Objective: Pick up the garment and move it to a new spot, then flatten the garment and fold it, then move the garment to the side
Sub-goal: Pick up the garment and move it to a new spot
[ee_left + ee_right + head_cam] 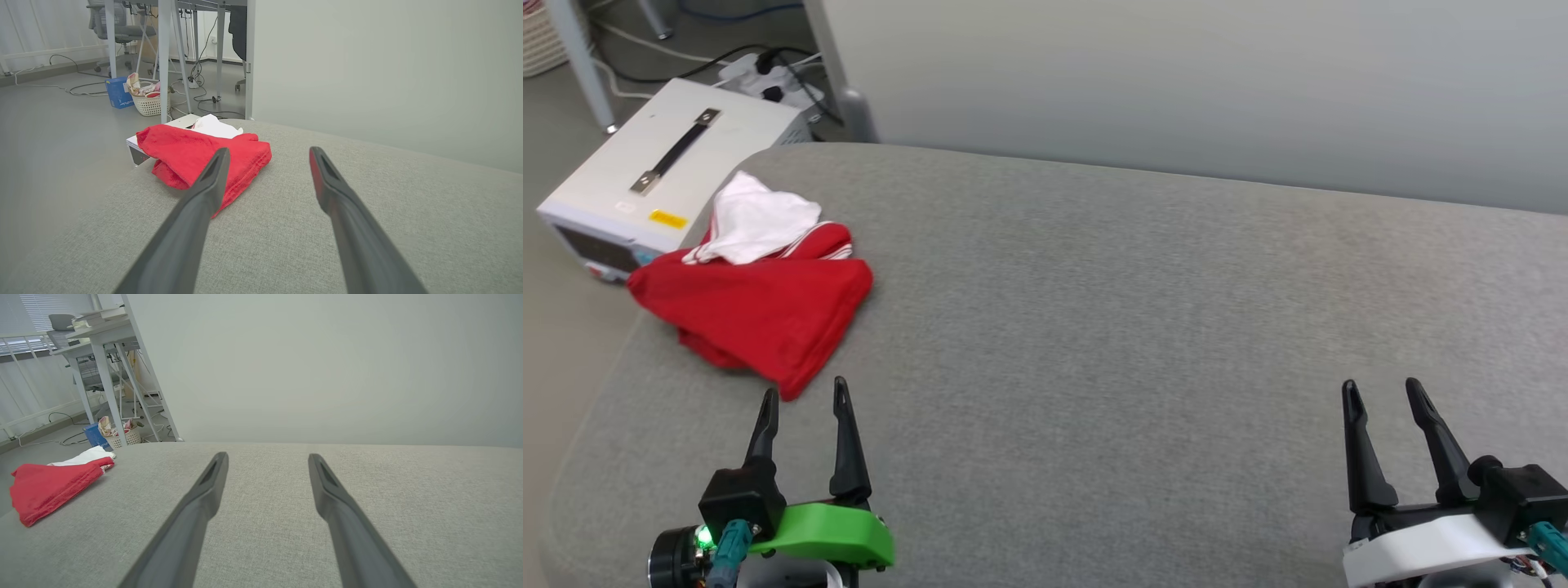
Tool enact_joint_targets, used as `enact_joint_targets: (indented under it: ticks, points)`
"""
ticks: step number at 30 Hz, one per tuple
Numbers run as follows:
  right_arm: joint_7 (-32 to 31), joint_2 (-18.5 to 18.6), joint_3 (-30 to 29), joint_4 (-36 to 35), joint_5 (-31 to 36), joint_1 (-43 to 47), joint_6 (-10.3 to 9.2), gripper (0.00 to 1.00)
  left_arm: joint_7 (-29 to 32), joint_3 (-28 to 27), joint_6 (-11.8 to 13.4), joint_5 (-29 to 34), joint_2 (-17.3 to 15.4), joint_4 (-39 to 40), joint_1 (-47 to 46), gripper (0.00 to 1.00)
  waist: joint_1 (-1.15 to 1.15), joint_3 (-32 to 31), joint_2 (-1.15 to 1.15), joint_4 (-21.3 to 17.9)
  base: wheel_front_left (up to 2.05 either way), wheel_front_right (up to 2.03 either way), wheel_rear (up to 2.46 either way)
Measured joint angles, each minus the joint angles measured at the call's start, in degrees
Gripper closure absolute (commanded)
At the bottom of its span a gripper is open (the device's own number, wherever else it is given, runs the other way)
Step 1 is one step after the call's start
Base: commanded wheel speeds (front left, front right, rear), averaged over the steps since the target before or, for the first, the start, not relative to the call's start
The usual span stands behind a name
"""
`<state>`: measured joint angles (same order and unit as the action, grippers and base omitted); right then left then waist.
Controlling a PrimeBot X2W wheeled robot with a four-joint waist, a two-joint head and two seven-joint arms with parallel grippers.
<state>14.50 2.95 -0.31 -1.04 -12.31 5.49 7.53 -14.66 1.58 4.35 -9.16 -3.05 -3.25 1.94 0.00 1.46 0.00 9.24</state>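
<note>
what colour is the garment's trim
Red-and-white striped, on the crumpled red jersey garment; head view shows it best.

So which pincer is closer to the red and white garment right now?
Left. The left pincer hovers just short of the garment, by its near corner; the right pincer is far across the grey surface.

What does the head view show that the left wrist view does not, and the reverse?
Head view, not left wrist: the right gripper, open, and a power strip. Left wrist, not head: a blue box and an office chair. Both: the garment bunched on the grey surface, the open left gripper, the white case.
</note>
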Motion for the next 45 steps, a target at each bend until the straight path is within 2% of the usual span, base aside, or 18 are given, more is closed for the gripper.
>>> enact_joint_targets:
  ticks: [20,26,31,35,37,40,45]
  points:
    - [0.2,-0.1,2.2,-1.2,2.9,-0.2,0.0,0.0,0.0,-2.5,0.4,-2.7,0.0,-1.2,-0.2,0.0,0.0,1.7,0.0,15.3,0.0,0.0,0.0]
    - [0.2,-0.1,2.4,-1.2,3.1,-0.2,0.0,0.0,0.0,-3.2,0.4,-3.0,0.0,-1.4,-0.2,0.0,0.0,1.9,0.0,18.7,0.0,0.0,0.0]
    - [0.2,-0.1,2.5,-1.2,3.1,-0.2,0.0,0.0,0.0,-3.8,0.3,-3.1,0.0,-1.9,-0.2,0.0,0.0,1.7,0.0,19.9,0.0,0.0,0.0]
    - [0.2,-0.2,3.1,-1.2,3.1,-0.2,0.0,0.0,0.0,-5.2,-1.8,-3.4,0.0,-2.4,-0.6,0.0,0.0,1.7,0.0,19.3,0.0,0.0,0.0]
    - [0.2,-0.2,3.0,-1.5,3.4,-0.3,0.0,0.0,0.0,-6.1,-4.3,-2.8,-0.1,-3.7,-2.9,0.0,0.0,2.1,0.0,18.9,0.0,0.0,0.0]
    - [0.2,-0.2,2.8,-2.1,4.3,-0.8,0.0,0.0,0.0,-7.1,-7.0,-2.4,-0.9,-5.8,-9.7,0.0,0.0,3.3,0.0,18.5,0.0,0.0,0.0]
    - [0.2,0.2,3.0,-3.5,6.5,-3.8,0.0,0.0,0.0,-9.2,-9.5,-2.4,-5.0,-7.1,-22.7,0.0,0.0,6.1,0.0,17.1,0.0,0.0,0.0]
